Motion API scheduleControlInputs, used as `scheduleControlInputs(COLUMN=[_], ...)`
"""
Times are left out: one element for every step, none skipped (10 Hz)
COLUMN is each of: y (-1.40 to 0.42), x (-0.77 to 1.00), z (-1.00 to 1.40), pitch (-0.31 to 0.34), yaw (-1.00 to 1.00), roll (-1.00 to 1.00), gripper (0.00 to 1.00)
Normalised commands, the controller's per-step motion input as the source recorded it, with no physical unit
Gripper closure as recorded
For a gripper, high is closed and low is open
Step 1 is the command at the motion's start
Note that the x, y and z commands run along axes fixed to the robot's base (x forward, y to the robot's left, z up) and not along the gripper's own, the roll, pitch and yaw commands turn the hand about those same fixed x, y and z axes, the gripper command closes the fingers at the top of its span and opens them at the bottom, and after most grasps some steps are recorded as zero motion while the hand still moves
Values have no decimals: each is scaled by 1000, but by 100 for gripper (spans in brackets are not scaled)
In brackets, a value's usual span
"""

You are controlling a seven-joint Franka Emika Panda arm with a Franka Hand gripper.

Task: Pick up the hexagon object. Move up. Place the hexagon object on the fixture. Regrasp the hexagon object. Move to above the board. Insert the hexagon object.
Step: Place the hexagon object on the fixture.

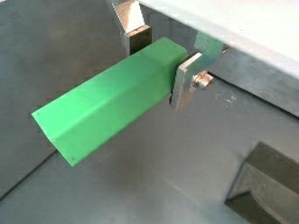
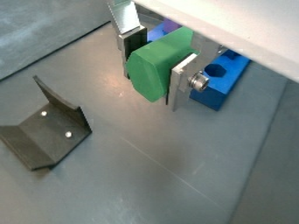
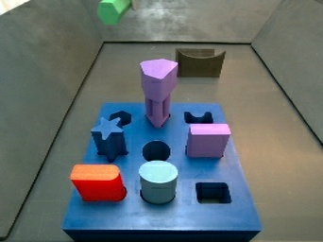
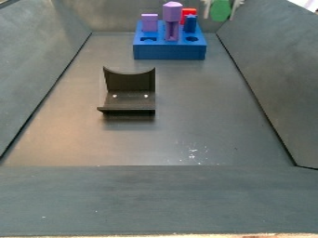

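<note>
Hexagon object (image 2: 160, 63) between gripper (image 2: 156, 63) fingers (image 2: 184, 79), above fixture (image 2: 47, 134), near board (image 2: 222, 80).

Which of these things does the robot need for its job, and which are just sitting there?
Needed for the job:
- bright green hexagonal bar, gripped between the gripper fingers, up in the air
- dark notched fixture on the grey floor
- flat blue board with shaped holes

Just sitting on the board:
- tall lilac pillar
- pale teal cylinder
- red block
- purple cube
- dark blue star

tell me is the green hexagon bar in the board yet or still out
Out. The hexagon object is clamped between the gripper fingers, raised off the floor; in a side view it hangs high, beyond the board.
</note>
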Motion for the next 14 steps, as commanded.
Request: scheduleControlInputs(y=[-107,-98,-87,-75,589,609,561,507,451,413,364,330,307,249], x=[1000,1000,1000,1000,1000,1000,1000,1000,1000,1000,1000,1000,1000,1000], z=[-16,-16,-18,-17,-8,-8,-4,-1,-3,-6,-6,-8,-10,-11], pitch=[89,93,100,106,159,163,182,201,220,232,251,253,232,175], yaw=[38,40,43,46,325,314,237,201,167,130,71,20,-14,-83], roll=[30,42,53,69,-1000,-1000,-1000,-1000,-1000,-1000,-1000,-956,-863,-619], gripper=[100,100,100,100,100,100,100,100,100,100,100,100,100,100])
